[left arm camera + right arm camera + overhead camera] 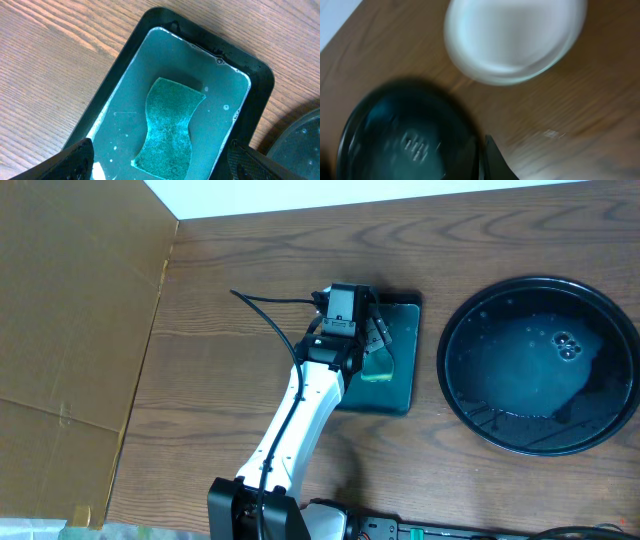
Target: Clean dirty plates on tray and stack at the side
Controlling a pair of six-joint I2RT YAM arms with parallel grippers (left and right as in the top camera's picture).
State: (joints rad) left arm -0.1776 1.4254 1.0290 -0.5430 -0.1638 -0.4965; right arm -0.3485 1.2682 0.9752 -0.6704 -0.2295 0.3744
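Observation:
The round black tray [520,380] sits at the right of the table, wet and with no plate on it. No plate shows in the overhead view. The blurred right wrist view shows a white plate [515,40] on the wood beyond the black tray [395,135]; I cannot tell whether it is a stack. My right gripper [484,162] looks shut and empty beside the tray's rim. My left gripper [372,340] hangs open over a turquoise sponge [170,127], its fingers [165,167] apart on either side and not touching it.
The sponge lies in a rectangular dark teal tray [125,75] with shallow water, left of the black tray; it also shows in the overhead view [405,320]. A cardboard wall [70,330] borders the table's left side. The right arm is outside the overhead view.

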